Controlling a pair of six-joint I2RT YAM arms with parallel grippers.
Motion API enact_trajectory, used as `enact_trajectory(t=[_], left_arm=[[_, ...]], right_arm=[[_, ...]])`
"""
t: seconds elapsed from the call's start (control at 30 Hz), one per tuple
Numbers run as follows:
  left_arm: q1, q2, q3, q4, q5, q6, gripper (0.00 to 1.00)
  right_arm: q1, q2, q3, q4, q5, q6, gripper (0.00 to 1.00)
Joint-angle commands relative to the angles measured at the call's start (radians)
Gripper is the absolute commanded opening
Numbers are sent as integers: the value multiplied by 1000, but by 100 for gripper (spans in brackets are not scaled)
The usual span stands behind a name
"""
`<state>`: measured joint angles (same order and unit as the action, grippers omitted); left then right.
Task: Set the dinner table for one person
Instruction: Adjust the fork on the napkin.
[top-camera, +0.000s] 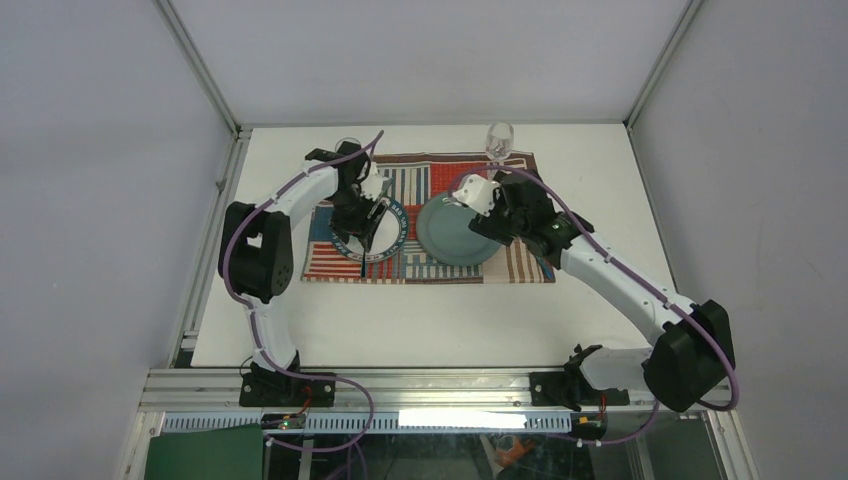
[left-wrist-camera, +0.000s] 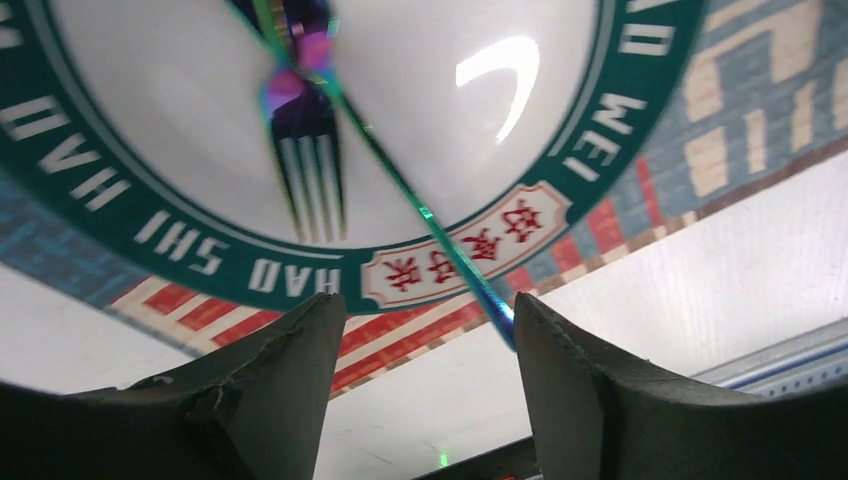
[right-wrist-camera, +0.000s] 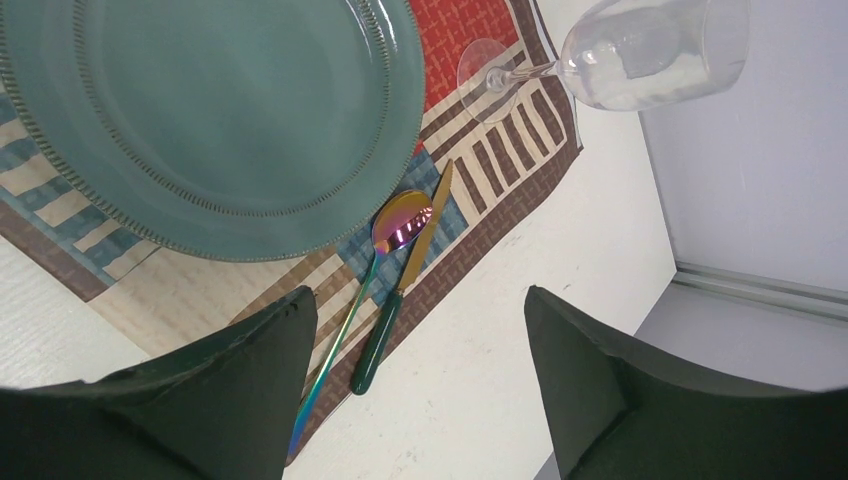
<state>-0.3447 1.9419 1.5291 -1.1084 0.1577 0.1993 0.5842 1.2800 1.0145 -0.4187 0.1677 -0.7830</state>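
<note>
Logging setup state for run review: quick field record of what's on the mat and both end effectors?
surface: dinner table, patchwork placemat on it
mat left: white green-rimmed plate, fork on it
mat centre: teal plate
beside teal plate: spoon and knife, side by side
mat far corner: wine glass, upright
left end effector: open, above white plate
right end effector: open, holding nothing

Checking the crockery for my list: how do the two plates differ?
The white plate has a green lettered rim; the teal plate is one colour with a beaded rim. The white plate carries a fork; the teal plate is bare, spoon and knife beside it. Both lie on the placemat.
</note>
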Motion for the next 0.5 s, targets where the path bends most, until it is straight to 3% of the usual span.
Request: enact_trajectory(t=[0.0, 0.03, 0.13, 0.47], left_arm=[[13, -96, 24, 6, -53, 0, 68], [13, -85, 49, -23, -38, -2, 67], [8, -62, 78, -59, -12, -35, 50], [3, 40, 94, -32, 28, -44, 51]], right_arm=[[6, -63, -15, 52, -8, 23, 79], [6, -69, -21, 55, -5, 23, 80], [6, -84, -40, 61, -11, 27, 80], [6, -112, -70, 55, -3, 29, 80]])
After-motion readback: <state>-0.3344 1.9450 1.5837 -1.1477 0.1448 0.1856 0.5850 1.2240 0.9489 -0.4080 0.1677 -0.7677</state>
